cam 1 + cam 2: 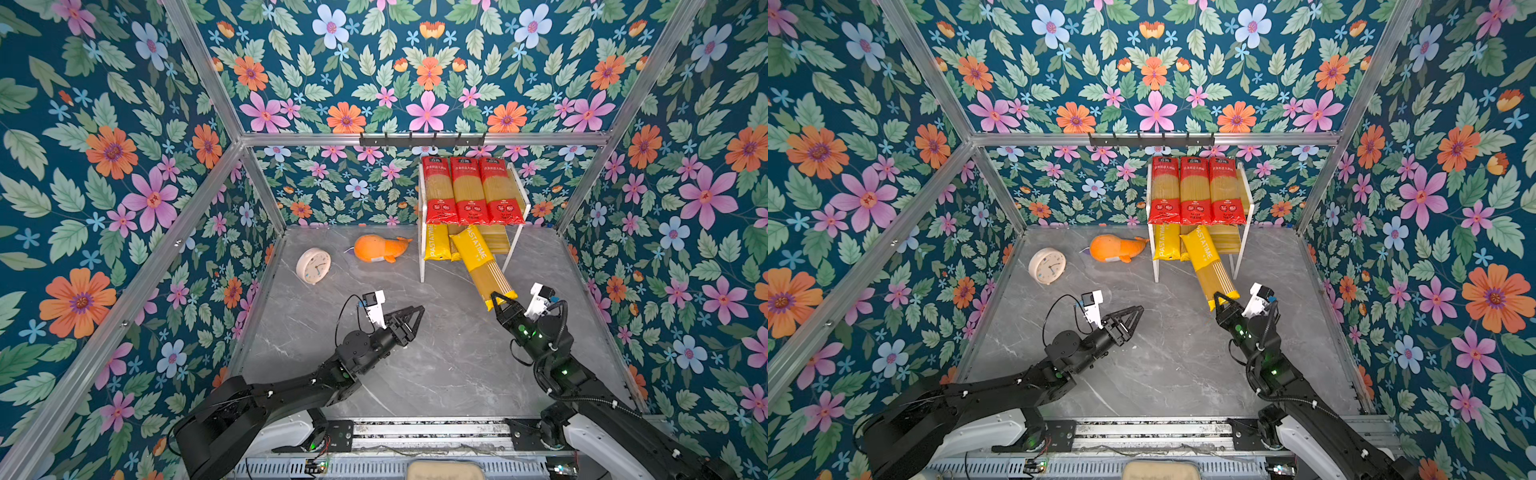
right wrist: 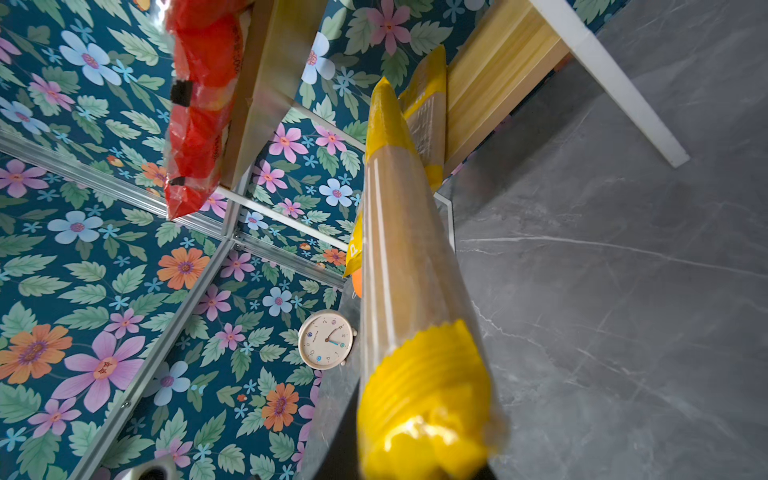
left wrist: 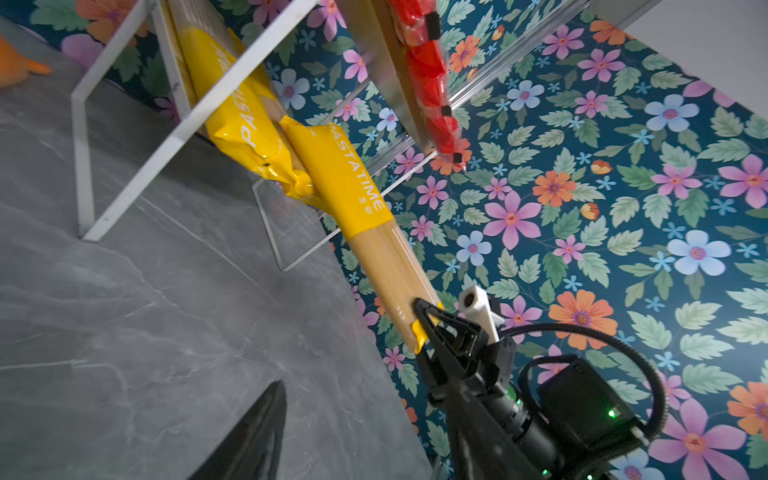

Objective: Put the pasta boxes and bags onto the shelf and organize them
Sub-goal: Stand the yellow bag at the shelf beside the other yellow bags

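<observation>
The walls (image 1: 415,62) were covered in teal floral paper and edged by aluminium bars (image 1: 291,139). The floor (image 1: 436,365) was finished in grey marble; a hook rail (image 1: 422,141) was mounted at the back.

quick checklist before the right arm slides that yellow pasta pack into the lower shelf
1. Right pincer grip on held yellow pack: ok, clamped on near end.
2. Pack lined up with shelved yellow packs: not ok, slanted.
3. Free slot on lower board: ok, bare slats beside them.
4. Left pincer clear of path: ok.
5. Far end resting on board: cannot tell.
</observation>
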{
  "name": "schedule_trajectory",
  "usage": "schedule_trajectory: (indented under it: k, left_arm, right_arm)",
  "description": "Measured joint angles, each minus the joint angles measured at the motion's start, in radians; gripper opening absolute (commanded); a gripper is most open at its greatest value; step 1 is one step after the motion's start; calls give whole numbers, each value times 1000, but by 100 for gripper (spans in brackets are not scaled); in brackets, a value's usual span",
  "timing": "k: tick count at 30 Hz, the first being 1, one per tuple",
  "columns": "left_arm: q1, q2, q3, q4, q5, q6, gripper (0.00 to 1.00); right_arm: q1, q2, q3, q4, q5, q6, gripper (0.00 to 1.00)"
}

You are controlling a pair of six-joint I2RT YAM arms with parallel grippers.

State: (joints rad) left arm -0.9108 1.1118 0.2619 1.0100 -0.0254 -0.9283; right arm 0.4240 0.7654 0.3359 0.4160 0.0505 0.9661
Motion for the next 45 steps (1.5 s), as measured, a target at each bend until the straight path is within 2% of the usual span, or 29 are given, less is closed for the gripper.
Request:
schedule_trajectory:
  k: [7, 16, 20, 22, 25, 30, 40, 45]
  left_arm:
    - [1, -89, -67, -169, -80, 17, 63]
    - [1, -118, -108, -232, -124, 13, 63]
    - [1, -113, -110, -243, -130, 13, 64]
    - [1, -111, -112, -247, -132, 13, 63]
    - [1, -106, -116, -250, -134, 13, 64]
    - [1, -80, -111, -249, -134, 14, 64]
    - [1, -27, -83, -229, -119, 17, 64]
    - [1, -38, -85, -224, -113, 18, 64]
  right_arm:
    - [-134, 259, 181, 51, 12, 38, 0]
    - [-183, 623, 403, 217, 2, 58, 2]
    - [-187, 735, 442, 260, 12, 104, 13]
    - [-190, 773, 450, 272, 16, 134, 22]
    - [-192, 779, 445, 290, 24, 152, 39]
    - [-206, 736, 423, 299, 3, 178, 53]
    - [-277, 647, 406, 111, -99, 189, 55]
    - [-306, 652, 403, 106, -136, 203, 54]
